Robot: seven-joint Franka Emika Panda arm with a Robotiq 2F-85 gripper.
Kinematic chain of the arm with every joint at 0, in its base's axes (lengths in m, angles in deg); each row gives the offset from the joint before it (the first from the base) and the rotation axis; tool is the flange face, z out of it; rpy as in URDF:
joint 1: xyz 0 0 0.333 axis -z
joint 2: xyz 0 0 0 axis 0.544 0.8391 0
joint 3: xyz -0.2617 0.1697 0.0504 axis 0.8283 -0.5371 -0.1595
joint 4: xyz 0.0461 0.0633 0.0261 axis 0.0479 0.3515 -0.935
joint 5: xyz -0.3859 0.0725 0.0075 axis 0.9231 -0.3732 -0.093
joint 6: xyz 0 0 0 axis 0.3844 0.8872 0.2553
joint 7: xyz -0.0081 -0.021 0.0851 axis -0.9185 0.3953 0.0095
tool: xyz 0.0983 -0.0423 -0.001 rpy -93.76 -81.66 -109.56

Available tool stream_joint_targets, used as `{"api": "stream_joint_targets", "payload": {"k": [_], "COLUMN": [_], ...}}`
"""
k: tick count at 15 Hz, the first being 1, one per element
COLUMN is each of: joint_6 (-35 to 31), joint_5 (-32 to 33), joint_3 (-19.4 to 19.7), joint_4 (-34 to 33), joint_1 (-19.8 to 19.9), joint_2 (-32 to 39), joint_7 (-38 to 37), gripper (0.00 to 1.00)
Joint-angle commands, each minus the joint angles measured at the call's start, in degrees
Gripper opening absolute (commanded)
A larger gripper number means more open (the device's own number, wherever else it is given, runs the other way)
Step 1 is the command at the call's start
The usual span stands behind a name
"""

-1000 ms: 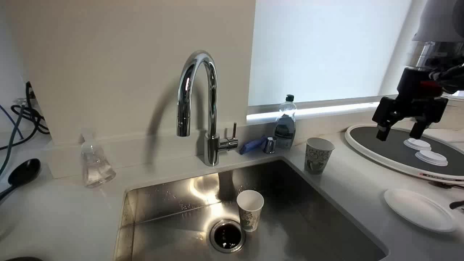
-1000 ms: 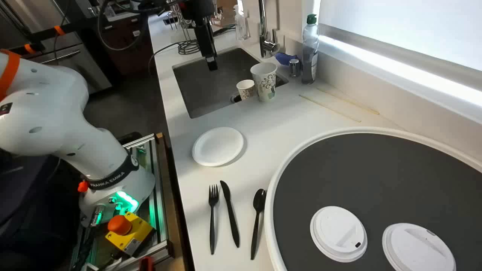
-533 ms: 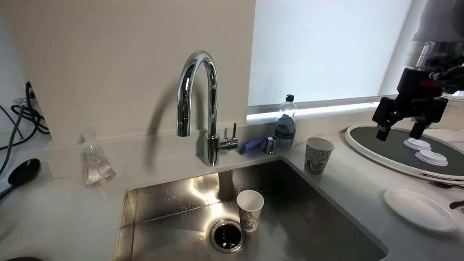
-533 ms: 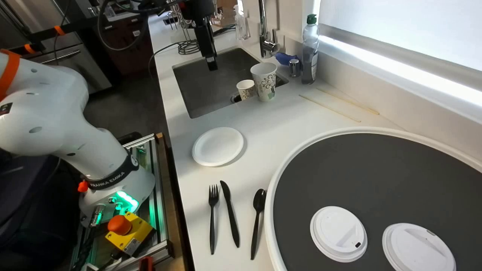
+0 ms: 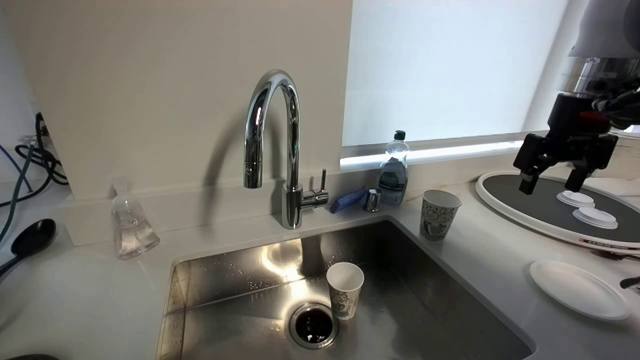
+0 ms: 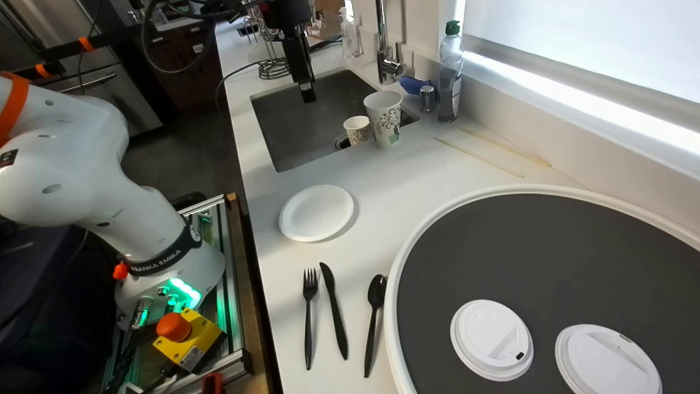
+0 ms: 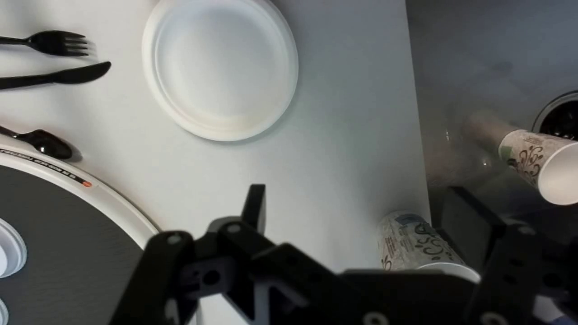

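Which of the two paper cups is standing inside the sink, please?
The paper cup beside the drain; the other cup stands outside the sink, on the counter.

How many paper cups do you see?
2. One paper cup stands in the sink, beside the drain. The other paper cup stands on the counter, near the sink's edge. I see no others.

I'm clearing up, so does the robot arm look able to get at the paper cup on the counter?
Probably yes: the open jaws hold nothing, and the paper cup stands upright beside the sink with nothing visible covering it.
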Motion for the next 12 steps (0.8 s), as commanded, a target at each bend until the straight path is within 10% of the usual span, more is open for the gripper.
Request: {"api": "stream_joint_targets", "payload": {"k": [1,12], "joint_6": [0.1,-7.3], "joint_5": [0.0,1.1], "joint_3": [0.0,-5.2], "joint_4": [-0.1,-14.9], "joint_1": [0.0,-5.3], "joint_2": [0.0,17.3], "joint_7": [0.0,4.5], "gripper": [1.00,1.00]}}
